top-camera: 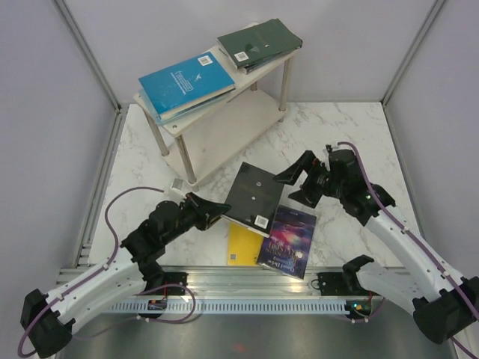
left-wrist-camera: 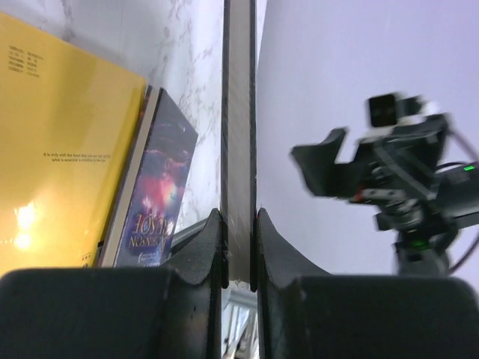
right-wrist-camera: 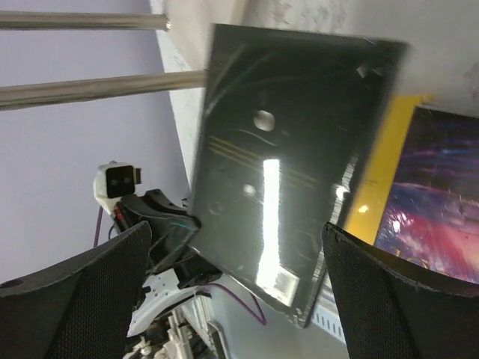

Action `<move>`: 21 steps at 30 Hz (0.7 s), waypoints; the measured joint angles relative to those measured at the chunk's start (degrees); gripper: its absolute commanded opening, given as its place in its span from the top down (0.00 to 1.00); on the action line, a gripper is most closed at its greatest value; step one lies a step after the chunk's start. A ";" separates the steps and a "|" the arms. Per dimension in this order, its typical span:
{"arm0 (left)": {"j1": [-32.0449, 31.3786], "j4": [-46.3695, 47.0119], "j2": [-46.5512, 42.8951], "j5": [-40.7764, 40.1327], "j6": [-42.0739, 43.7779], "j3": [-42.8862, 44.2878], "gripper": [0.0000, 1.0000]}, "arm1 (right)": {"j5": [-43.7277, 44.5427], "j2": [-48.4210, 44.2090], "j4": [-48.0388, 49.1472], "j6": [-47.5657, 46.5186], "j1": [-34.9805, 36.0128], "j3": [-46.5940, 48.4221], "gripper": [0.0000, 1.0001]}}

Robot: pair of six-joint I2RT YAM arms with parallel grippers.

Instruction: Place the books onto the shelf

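The left tool (top-camera: pixel 221 212) is clamping the black book (top-camera: pixel 254 194) by its edge, raised in front of the shelf (top-camera: pixel 224 134); the right tool (top-camera: pixel 296 185) is gaping nearby. Atop the shelf blue books (top-camera: pixel 187 81) and green books (top-camera: pixel 258 41) are sitting; a yellow book (top-camera: pixel 243 245) and purple book (top-camera: pixel 290 238) are lying before it, unshelved

I see a white marble-patterned counter (top-camera: pixel 352 134) boxed in by plain pale lavender wall panels (top-camera: pixel 45 97), joined by slanting aluminium posts (top-camera: pixel 87 54). A slotted metal rail (top-camera: pixel 202 284) runs along the near edge. Light is even and soft.
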 measured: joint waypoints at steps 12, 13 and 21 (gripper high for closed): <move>0.00 -1.29 -6.80 -8.44 -6.67 -3.63 0.98 | -3.21 -4.66 9.55 16.96 1.51 -15.06 0.03; 0.00 -1.22 -6.80 -8.70 -6.80 -3.63 0.98 | -3.10 -4.85 10.97 18.32 2.58 -15.74 0.04; 0.00 1.16 -6.82 -10.36 -7.98 -3.72 0.98 | -0.74 -2.03 19.67 26.45 11.15 -20.17 0.24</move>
